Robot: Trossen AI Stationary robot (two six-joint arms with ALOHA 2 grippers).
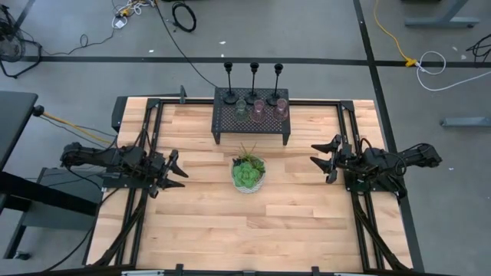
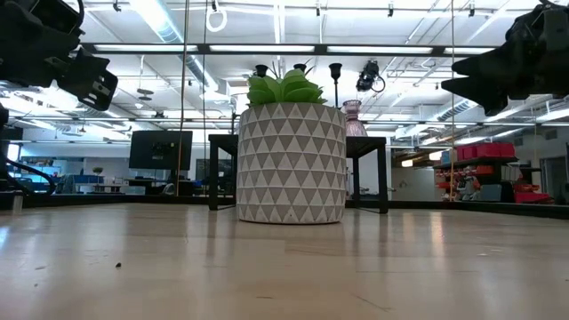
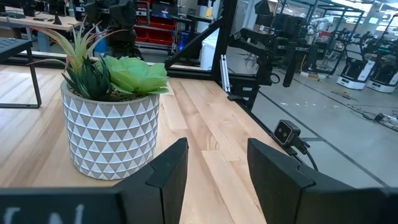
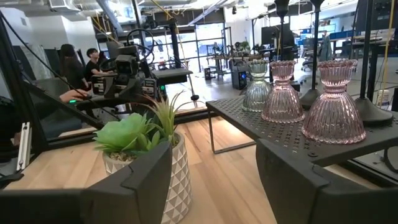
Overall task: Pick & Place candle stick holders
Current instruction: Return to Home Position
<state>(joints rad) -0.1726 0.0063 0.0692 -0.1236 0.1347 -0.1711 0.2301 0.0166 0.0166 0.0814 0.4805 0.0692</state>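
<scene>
Three black candlesticks (image 1: 253,80) stand by their round bases along the far side of a black mesh rack (image 1: 252,115). Three small glass cups stand in a row in front of them: a greenish one (image 1: 241,112) and two pinkish ones (image 1: 259,109) (image 1: 281,106). The cups also show in the right wrist view (image 4: 334,102). My left gripper (image 1: 177,173) is open and empty at the table's left. My right gripper (image 1: 320,159) is open and empty at the table's right.
A green leafy plant in a white triangle-patterned pot (image 1: 248,172) stands at the table's middle, between the two grippers and in front of the rack. Bare wood lies near the front edge (image 1: 245,230). People sit in the room beyond (image 4: 81,65).
</scene>
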